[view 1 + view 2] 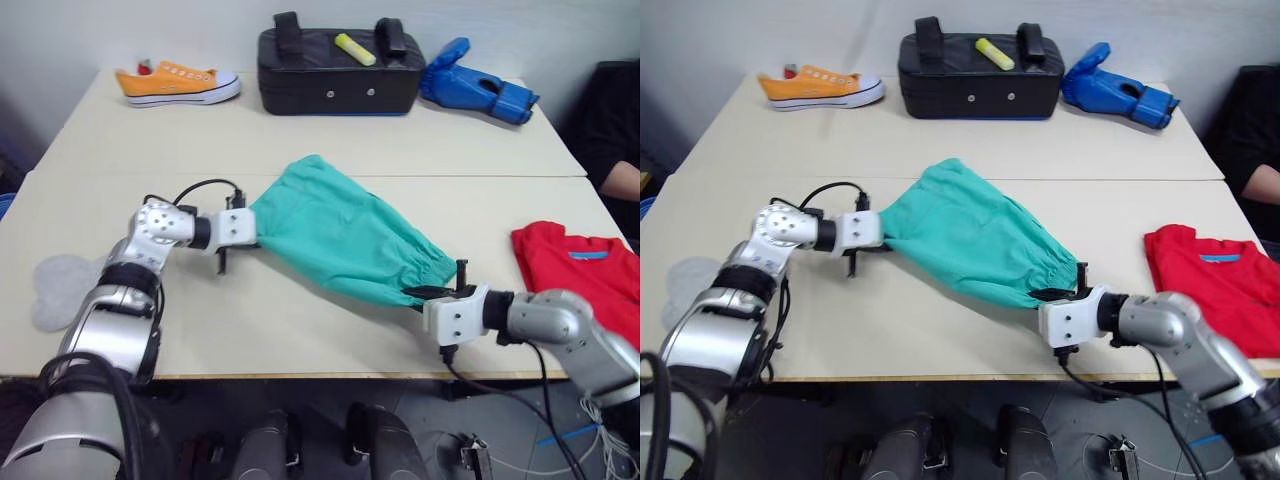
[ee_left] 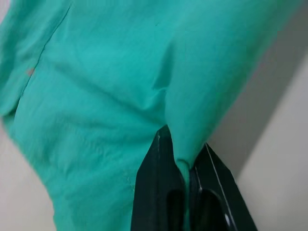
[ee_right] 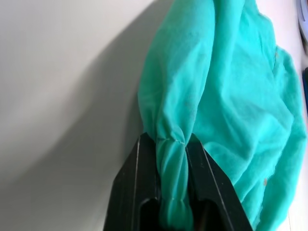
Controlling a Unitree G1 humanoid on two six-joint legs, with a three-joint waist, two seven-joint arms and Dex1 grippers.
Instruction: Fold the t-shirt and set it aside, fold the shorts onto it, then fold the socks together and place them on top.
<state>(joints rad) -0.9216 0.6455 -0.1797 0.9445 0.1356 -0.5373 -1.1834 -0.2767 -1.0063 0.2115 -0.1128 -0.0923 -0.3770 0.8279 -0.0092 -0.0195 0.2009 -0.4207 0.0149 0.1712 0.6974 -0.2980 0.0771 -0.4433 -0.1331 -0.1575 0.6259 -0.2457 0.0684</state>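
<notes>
The tabletop (image 1: 330,150) was a pale beige surface, really two slabs pushed together, with a seam running across the middle of the frame. Behind it was a plain light wall, and under the near edge I could see dark floor with some cables.

Along the far edge sat the clutter: an orange sneaker (image 1: 178,83) in the upper left, a black padded case (image 1: 335,75) at top centre with a yellow marker (image 1: 354,49) lying on it, and a blue glove (image 1: 476,88) just to the right of the case. A person's arm (image 1: 622,180) poked in at the right edge. None of that was anywhere near the work area.

The shorts (image 1: 340,230) were in the middle of the frame, stretched out on a diagonal between my two arms. The left tool (image 1: 247,240) had a pinch of the fabric edge, jaws nearly closed on it in the left wrist view. The right tool (image 1: 432,293) was clamped around a bunched roll of the gathered waistband, lower right of centre.

The t-shirt (image 1: 580,275) lay flat at the right edge of the tabletop, blue label showing, well apart from the shorts. The socks (image 1: 62,288) were a grey blob at the lower left edge, beside my left arm.
</notes>
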